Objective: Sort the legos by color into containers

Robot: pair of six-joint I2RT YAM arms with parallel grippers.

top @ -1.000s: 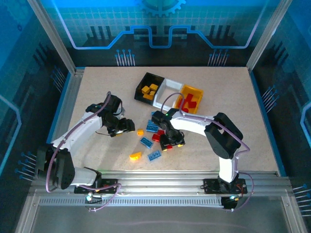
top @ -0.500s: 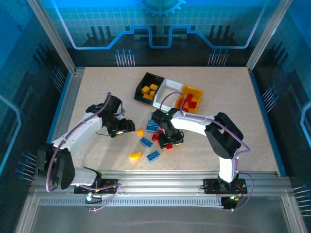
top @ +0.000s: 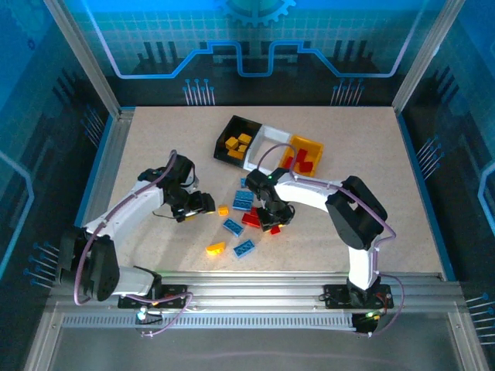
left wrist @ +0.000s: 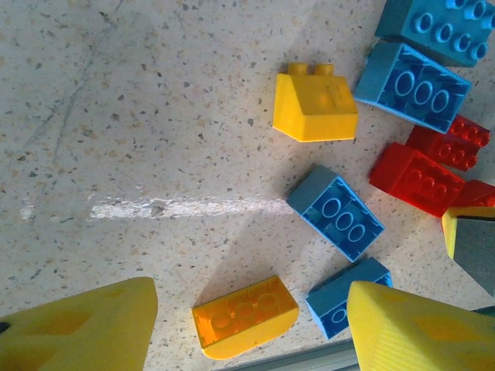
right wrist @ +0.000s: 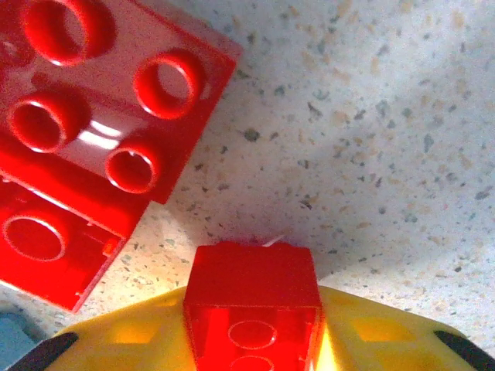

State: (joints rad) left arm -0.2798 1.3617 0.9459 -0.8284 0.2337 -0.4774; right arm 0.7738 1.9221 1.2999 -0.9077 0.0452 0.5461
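Note:
My right gripper (top: pixel 273 222) is shut on a small red lego (right wrist: pixel 251 290), held just above the table beside a bigger red lego (right wrist: pixel 108 93). My left gripper (left wrist: pixel 251 297) is open and hangs above bare table, with an orange lego (left wrist: pixel 245 315) lying away from its yellow fingers (left wrist: pixel 85 328), toward the front. Loose legos lie mid-table: blue legos (top: pixel 243 201), a red lego (top: pixel 251 219), and orange legos (top: pixel 215 248). At the back stand the black bin (top: pixel 229 133) holding orange legos, the white bin (top: pixel 271 139), and the yellow bin (top: pixel 309 144) holding red legos.
In the left wrist view a yellow sloped lego (left wrist: pixel 313 107), blue legos (left wrist: pixel 337 212) and red legos (left wrist: pixel 414 179) crowd the right side. Bare tabletop (top: pixel 155 139) lies to the left and far right. Metal rails (top: pixel 255 286) edge the table.
My right gripper has drawn back a little toward the bins with the small red lego in it. The left arm has shifted only slightly.

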